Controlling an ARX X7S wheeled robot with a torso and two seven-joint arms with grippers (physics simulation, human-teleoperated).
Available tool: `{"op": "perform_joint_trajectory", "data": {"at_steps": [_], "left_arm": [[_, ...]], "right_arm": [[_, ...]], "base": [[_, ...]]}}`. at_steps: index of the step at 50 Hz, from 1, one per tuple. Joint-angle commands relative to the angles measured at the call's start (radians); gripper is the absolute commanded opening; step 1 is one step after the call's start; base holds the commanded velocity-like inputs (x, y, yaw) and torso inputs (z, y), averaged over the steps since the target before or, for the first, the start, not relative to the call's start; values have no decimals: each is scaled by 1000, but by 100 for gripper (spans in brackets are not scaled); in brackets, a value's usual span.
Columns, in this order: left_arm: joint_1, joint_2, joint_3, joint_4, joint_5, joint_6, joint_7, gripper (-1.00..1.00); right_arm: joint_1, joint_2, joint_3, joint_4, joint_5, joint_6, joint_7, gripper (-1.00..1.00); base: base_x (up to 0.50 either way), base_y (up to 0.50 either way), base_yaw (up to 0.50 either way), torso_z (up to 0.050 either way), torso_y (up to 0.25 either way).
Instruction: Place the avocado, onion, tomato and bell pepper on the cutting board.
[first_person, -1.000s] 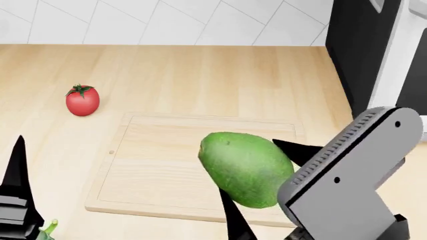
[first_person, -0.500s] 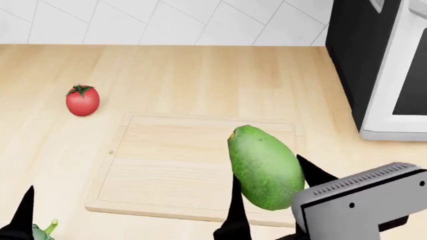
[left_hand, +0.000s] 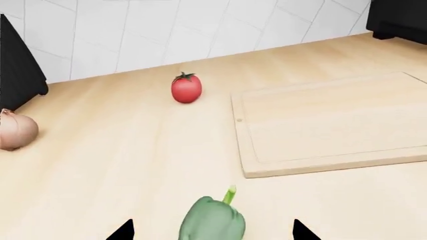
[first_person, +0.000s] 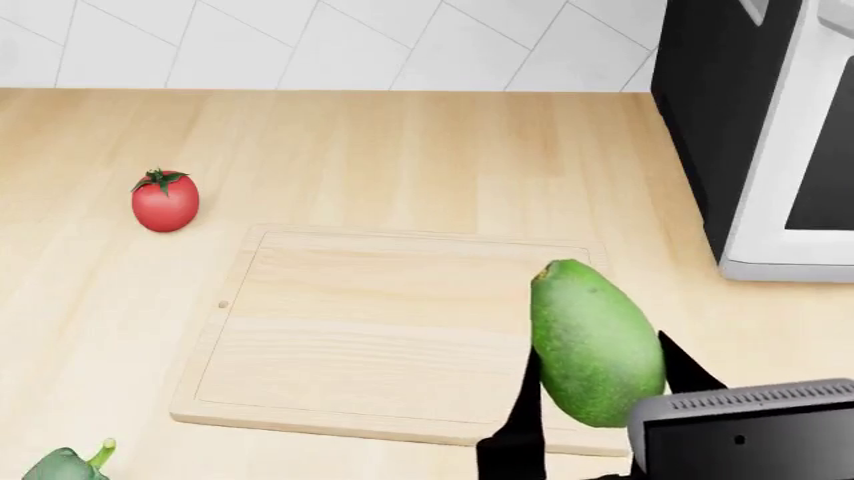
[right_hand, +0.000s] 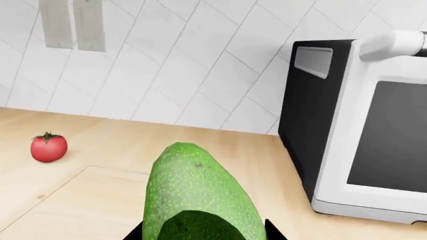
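Note:
My right gripper (first_person: 601, 395) is shut on the bright green avocado (first_person: 594, 343) and holds it above the right end of the pale wood cutting board (first_person: 334, 330); the avocado fills the right wrist view (right_hand: 197, 192). The green bell pepper (left_hand: 212, 220) lies on the counter between the open jaws of my left gripper (left_hand: 213, 232), and shows at the bottom left of the head view (first_person: 64, 465). The red tomato (first_person: 166, 201) sits on the counter left of the board. The tan onion (left_hand: 15, 131) lies farther left, seen only in the left wrist view.
A black and white microwave (first_person: 761, 130) stands at the right of the counter, close to the board's right end. A white tiled wall (first_person: 334, 40) runs along the back. Bare wood counter (first_person: 400, 150) lies behind the board.
My right gripper has carried the avocado to the right and turned it more upright, and the arm has dropped lower in view. My left gripper has sunk out of the head view.

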Motion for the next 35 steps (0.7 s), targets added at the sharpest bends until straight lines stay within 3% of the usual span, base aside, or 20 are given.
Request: {"op": "perform_joint_trajectory", "data": {"at_steps": [1, 14, 35], "left_arm": [[35, -43, 117, 6, 39, 134, -43, 100], [26, -15, 152, -122, 105, 142, 41, 100], [-152, 58, 232, -308, 141, 58, 172, 100]], "right_arm": [[-19, -28, 31, 17, -71, -12, -43, -100], [-40, -14, 38, -3, -65, -22, -29, -100], [-63, 26, 58, -68, -12, -23, 34, -100]], "base": [[0, 0, 0, 0, 0], [0, 0, 0, 0, 0], [0, 0, 0, 0, 0]]}}
